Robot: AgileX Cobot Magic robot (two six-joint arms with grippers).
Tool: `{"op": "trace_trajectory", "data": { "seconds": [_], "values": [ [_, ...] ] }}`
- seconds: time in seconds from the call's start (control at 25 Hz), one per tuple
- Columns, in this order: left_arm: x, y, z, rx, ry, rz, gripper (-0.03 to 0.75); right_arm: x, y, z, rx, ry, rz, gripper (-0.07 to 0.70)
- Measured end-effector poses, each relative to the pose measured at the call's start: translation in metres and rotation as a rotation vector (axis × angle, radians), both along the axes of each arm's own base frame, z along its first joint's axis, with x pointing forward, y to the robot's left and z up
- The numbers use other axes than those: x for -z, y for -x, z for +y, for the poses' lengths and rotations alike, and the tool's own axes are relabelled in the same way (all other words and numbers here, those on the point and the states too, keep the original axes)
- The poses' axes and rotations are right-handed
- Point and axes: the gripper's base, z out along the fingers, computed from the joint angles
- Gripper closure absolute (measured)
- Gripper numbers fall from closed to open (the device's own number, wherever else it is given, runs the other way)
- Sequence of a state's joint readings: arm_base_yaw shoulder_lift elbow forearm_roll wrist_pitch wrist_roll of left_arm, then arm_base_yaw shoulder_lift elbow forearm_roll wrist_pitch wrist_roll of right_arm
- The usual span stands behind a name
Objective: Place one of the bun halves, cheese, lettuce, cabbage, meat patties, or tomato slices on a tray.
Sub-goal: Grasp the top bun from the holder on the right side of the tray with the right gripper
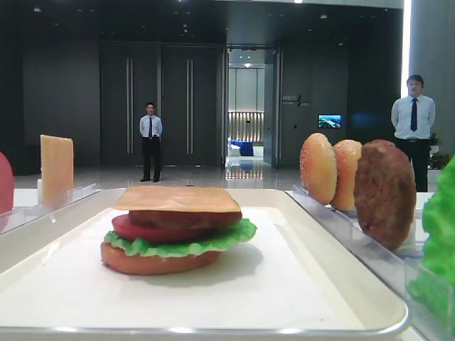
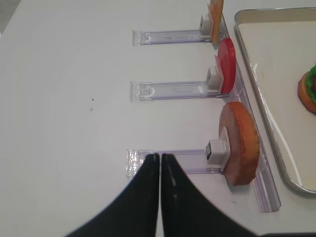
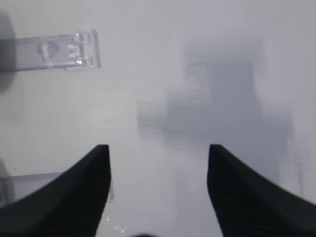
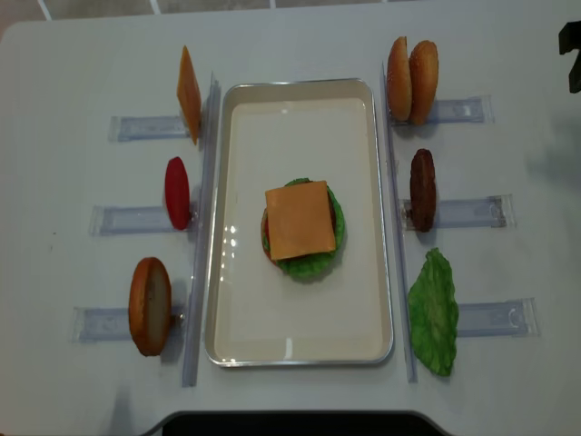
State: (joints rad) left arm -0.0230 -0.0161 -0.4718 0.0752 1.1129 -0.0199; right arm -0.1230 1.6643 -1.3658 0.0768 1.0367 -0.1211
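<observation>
Worktop [image 4: 73, 54]: white, carries all items. Tray [image 4: 300, 350]: cream-white, centre of worktop; on its liner a stack w/ smooth bottom bun [image 1: 153, 263], lettuce [image 1: 181, 245], tomato slice [image 1: 142, 229], meat patty [image 1: 185, 219], cheese [image 4: 300, 219] on top.

Clear racks [image 4: 145, 127] flank tray. Left side, far to near: spare cheese slice [image 4: 189, 94], red tomato disc [image 4: 177, 193], smooth bun half [image 4: 150, 305], all on edge. Right side: two seeded bun halves [image 4: 410, 79] touching each other, spare patty [image 4: 422, 189], loose lettuce leaf [image 4: 434, 312].

My right claw [image 3: 158, 185]: fingers wide apart, nothing between, over bare worktop near rack ends. My left claw [image 2: 160, 163]: fingers pressed together, empty, just beside nearest left rack holding smooth bun half.
</observation>
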Motion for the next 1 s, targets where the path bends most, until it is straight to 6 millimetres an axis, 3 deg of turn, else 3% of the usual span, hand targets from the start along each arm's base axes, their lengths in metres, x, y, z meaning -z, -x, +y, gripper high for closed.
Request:
{"op": "trace_trajectory", "data": {
  "seconds": [0.16, 0.4, 0.52, 0.72, 1.0],
  "values": [
    [0.000, 0.000, 0.000, 0.000, 0.000, 0.000, 0.716, -0.021, -0.010, 0.028, -0.042, -0.011, -0.020, 0.219],
    [0.000, 0.000, 0.000, 0.000, 0.000, 0.000, 0.716, -0.056, -0.016, 0.111, -0.162, -0.062, -0.110, 0.219],
    [0.000, 0.000, 0.000, 0.000, 0.000, 0.000, 0.716, -0.054, -0.020, 0.149, -0.208, -0.089, -0.097, 0.219],
    [0.000, 0.000, 0.000, 0.000, 0.000, 0.000, 0.716, -0.033, -0.028, 0.189, -0.262, -0.095, -0.045, 0.219],
    [0.000, 0.000, 0.000, 0.000, 0.000, 0.000, 0.716, -0.010, -0.041, 0.200, -0.253, -0.091, -0.034, 0.218]
  ]
}}
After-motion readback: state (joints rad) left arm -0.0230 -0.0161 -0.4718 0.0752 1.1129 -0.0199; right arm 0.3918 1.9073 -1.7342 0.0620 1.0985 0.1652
